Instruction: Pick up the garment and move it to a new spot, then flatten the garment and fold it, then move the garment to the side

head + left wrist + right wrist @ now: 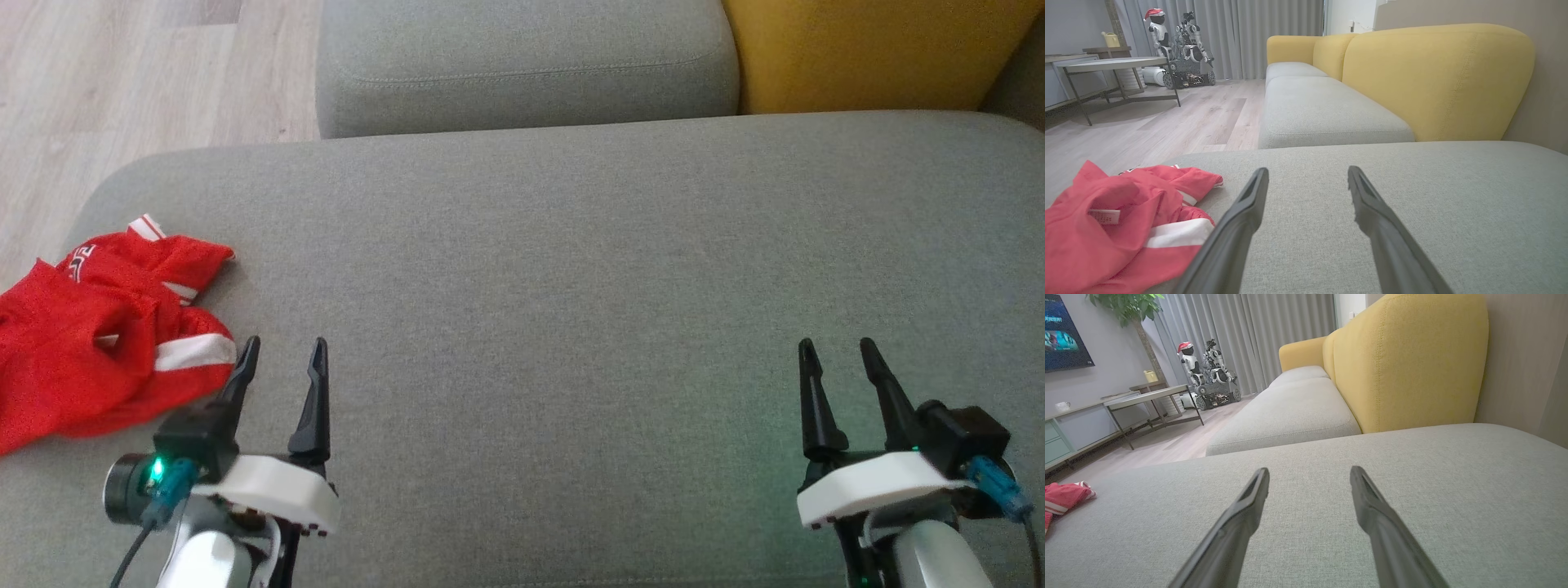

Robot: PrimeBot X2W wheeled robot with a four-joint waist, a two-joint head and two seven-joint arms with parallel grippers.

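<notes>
The garment [98,335] is red with white stripes and lies crumpled at the left edge of the grey sofa seat [555,310]. My left gripper [282,351] stands open just to the right of it, nothing between its fingers. The left wrist view has the garment [1122,220] at lower left, beside the left gripper [1308,173], with a white label showing on it. Far off at the lower right, my right gripper [834,349] is open and empty over bare cushion. In the right wrist view the right gripper [1309,473] points across the seat and a corner of the garment [1063,496] lies at far left.
A second grey seat cushion [522,61] and a yellow backrest [865,49] lie beyond. Wooden floor [122,73] runs along the left edge. A low table [1114,67] and small robots [1180,45] stand farther off in the room.
</notes>
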